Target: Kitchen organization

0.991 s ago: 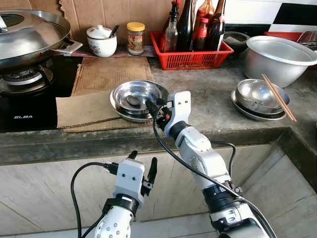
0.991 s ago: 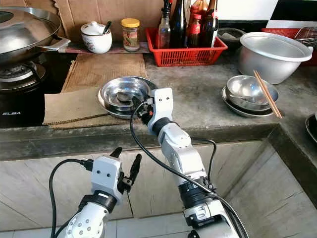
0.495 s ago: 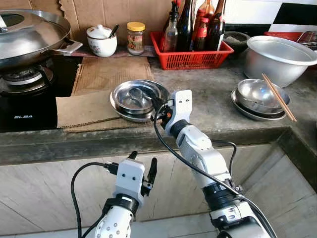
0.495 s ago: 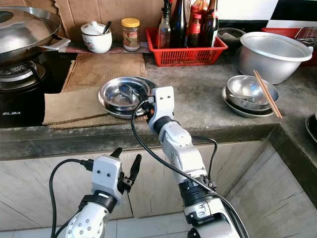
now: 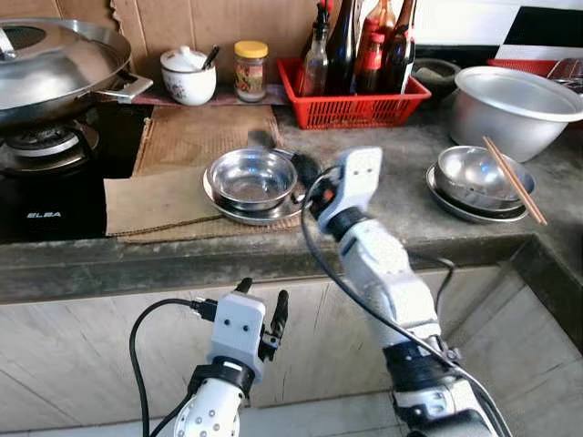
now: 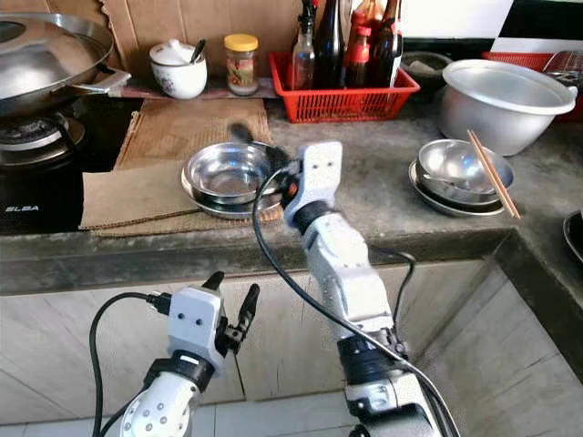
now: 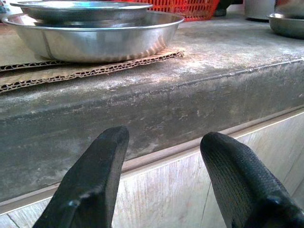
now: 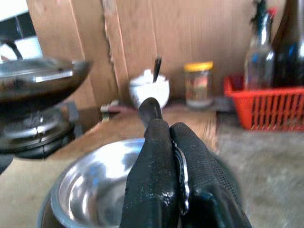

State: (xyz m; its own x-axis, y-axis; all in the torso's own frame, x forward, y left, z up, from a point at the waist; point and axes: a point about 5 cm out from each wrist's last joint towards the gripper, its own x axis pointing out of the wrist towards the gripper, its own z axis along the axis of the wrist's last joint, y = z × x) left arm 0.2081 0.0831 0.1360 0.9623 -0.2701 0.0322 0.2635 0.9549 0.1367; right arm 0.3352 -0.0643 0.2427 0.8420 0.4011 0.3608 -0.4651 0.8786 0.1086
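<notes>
Two nested steel bowls (image 5: 252,177) sit on a cardboard mat (image 5: 155,202) near the counter's front edge. My right gripper (image 5: 305,171) hovers just right of the bowls' rim, shut on a metal spoon (image 8: 149,108). The spoon's bowl sticks out past the fingertips and shows as a dark blur (image 5: 264,138) above the bowls' far rim. In the right wrist view the right gripper (image 8: 171,129) pinches the spoon handle over the upper steel bowl (image 8: 95,190). My left gripper (image 5: 264,298) hangs open below the counter edge, facing the counter front (image 7: 156,104).
A lidded wok (image 5: 55,59) sits on the stove at left. Along the back stand a white pot (image 5: 189,75), a jar (image 5: 249,68) and a red basket of bottles (image 5: 351,100). At right are a large metal basin (image 5: 515,100) and steel bowls with chopsticks (image 5: 513,177).
My right gripper rose out of the steel bowl with the spoon and shifted right and back. The left arm has not moved.
</notes>
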